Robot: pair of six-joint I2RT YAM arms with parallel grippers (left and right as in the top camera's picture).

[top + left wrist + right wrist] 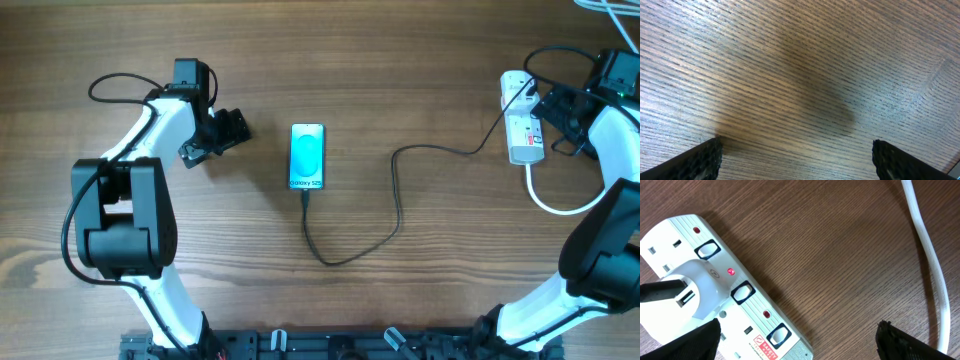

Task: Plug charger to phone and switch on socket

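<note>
Overhead, charger (397, 190) meets phone (307, 156) — only right wrist shows socket (760, 302) lamp (730, 271) red; left gripper (797, 155), right gripper (797, 337) both spread.

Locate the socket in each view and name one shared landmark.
Overhead: the socket sits at the upper right edge.
Left wrist: not in it; only the table.
Right wrist: the socket fills the lower left.
Shared landmark: the thick white cord, in overhead and right wrist.

The overhead camera is looking straight down over the whole table (420, 60). The left wrist camera is facing the wood closely. The right wrist camera is viewing the socket (752, 322) up close, which the overhead is also showing.
</note>
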